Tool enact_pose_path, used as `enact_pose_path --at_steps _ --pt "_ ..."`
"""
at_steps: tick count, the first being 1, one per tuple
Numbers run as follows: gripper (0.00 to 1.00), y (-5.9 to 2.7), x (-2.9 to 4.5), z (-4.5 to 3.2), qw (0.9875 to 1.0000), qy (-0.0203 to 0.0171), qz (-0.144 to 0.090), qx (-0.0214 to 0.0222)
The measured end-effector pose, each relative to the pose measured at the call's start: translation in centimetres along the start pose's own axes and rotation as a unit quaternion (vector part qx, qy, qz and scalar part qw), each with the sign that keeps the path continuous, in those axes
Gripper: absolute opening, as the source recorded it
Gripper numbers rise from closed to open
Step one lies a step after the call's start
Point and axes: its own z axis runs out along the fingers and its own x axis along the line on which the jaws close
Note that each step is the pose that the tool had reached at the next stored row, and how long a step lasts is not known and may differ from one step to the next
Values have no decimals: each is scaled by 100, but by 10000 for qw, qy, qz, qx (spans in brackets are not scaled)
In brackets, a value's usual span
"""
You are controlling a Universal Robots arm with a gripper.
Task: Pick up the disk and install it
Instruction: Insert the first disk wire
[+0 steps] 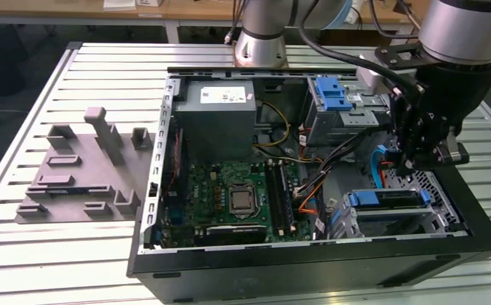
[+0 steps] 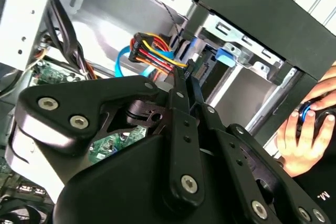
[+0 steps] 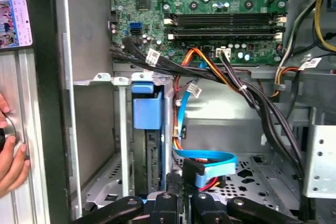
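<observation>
Gripper point(image 2: 188, 74) fingers are closed together on a black cable plug point(image 2: 187, 69) above the disk point(image 1: 384, 198); nearby cables point(image 3: 262, 108) could be snagged.

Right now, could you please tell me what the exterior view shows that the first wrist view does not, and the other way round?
The exterior view adds the grey fixture block and the power-supply box. The first wrist view adds a person's hand beside the computer case, and a phone. Both share the motherboard, the blue flat cable and the gripper inside the case.
</observation>
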Motion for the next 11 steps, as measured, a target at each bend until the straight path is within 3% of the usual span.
enact_pose_path --at_steps 3,11 --pt "17 2 53 22 10000 -1 -1 -13" --pt "17 2 71 36 10000 0 0 -33"
